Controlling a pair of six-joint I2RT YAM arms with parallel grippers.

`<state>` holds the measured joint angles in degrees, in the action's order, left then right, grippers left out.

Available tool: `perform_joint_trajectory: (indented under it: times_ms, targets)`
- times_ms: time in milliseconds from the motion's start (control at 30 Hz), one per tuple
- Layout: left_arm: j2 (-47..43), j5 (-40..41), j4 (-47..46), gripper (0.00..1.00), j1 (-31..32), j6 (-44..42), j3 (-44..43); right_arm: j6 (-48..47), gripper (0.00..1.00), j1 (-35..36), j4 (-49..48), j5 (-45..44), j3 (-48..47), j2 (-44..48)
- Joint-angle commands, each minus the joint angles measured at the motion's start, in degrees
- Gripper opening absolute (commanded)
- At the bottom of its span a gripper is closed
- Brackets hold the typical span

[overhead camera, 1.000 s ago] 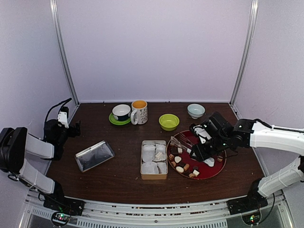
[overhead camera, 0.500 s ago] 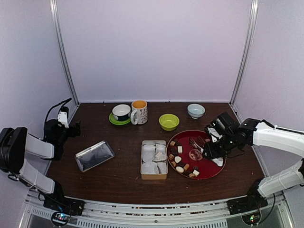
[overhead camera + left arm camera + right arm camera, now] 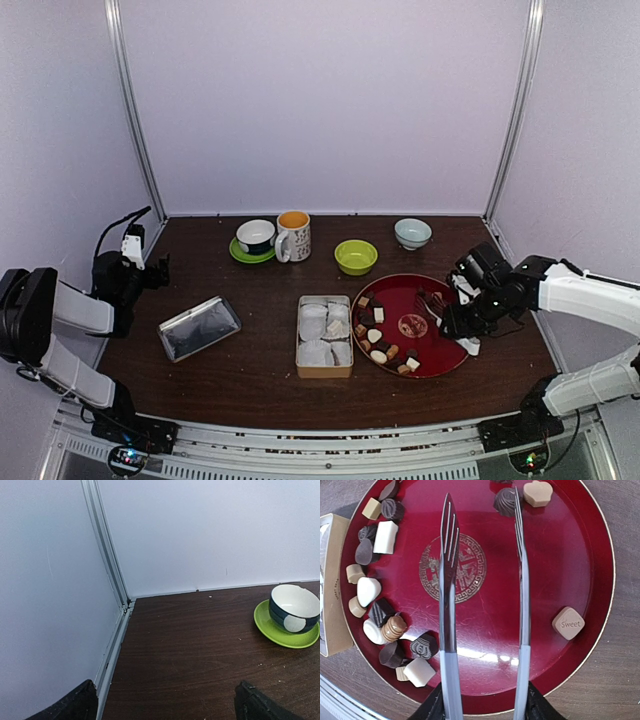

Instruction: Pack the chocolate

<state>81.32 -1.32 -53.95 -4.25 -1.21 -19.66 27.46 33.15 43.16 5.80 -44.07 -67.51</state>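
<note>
I see the plate (image 3: 395,298) near the tabletop's (image 3: 265,295) right edge, chocolate (image 3: 371,336) along its left rim, tongs (image 3: 447,580) above it, the box (image 3: 324,374) just left, the lid (image 3: 200,327) farther left, and cup (image 3: 256,236), mug (image 3: 293,236), two bowls (image 3: 356,257) (image 3: 412,233) along the back edge.

The right wrist view crops the top of the red plate (image 3: 580,555) and most of the box (image 3: 334,580). Of the left fingers (image 3: 75,705), only tips show at the bottom edge.

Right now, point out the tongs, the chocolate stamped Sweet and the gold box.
tongs (image 3: 446,605): right wrist view, on one blade, mid-length.
chocolate stamped Sweet (image 3: 568,623): right wrist view, centre of its top face.
gold box (image 3: 325,373): top external view, on its near wall.
</note>
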Motion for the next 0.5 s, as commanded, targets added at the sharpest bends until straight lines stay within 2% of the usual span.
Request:
perform_joint_trajectory:
  times_ms: [0,200,467]
  targets:
    - [0.28,-0.56,-3.16,0.98,-0.44,-0.55,0.32,1.24,0.47,-1.5,-0.23,-0.24,0.75,0.38]
    - [0.33,-0.59,-3.15,0.98,-0.44,-0.61,0.32,1.97,0.48,-2.68,-2.55,0.65,2.09,-0.02]
    - [0.29,-0.57,-3.14,0.98,-0.45,-0.55,0.32,0.89,0.43,-4.05,-5.14,0.87,-1.87,-7.46]
